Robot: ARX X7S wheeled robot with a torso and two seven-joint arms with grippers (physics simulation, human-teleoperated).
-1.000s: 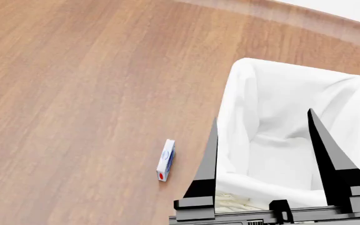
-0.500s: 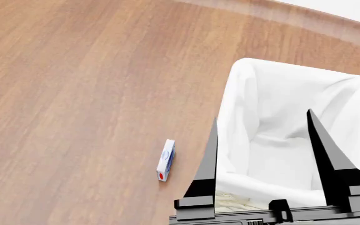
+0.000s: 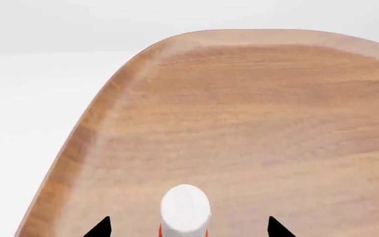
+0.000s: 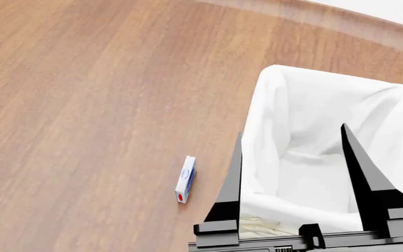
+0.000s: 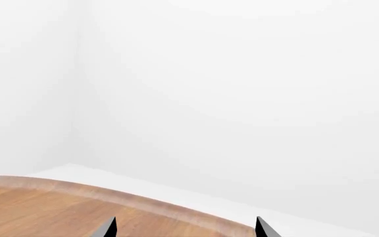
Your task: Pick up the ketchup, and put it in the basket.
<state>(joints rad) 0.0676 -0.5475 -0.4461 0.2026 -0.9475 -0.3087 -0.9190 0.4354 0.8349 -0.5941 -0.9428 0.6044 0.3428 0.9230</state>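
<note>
Ketchup, orange-red plastic squeeze bottle with white cap (image 3: 185,207), sits between left gripper (image 3: 188,226) fingertips in left wrist view; only cap and sliver of red body visible, contact hidden, so cannot tell whether grasped. Head view: gripper with spread fingers above cream wicker basket with white cloth liner (image 4: 272,84); which arm, unclear. Small blue-white box (image 4: 185,179) on brown wooden table (image 4: 82,105), beside basket. Right gripper (image 5: 185,228) fingertips apart, nothing between. Risk: loose hold lets bottle slip outside basket or catch liner rim.
</note>
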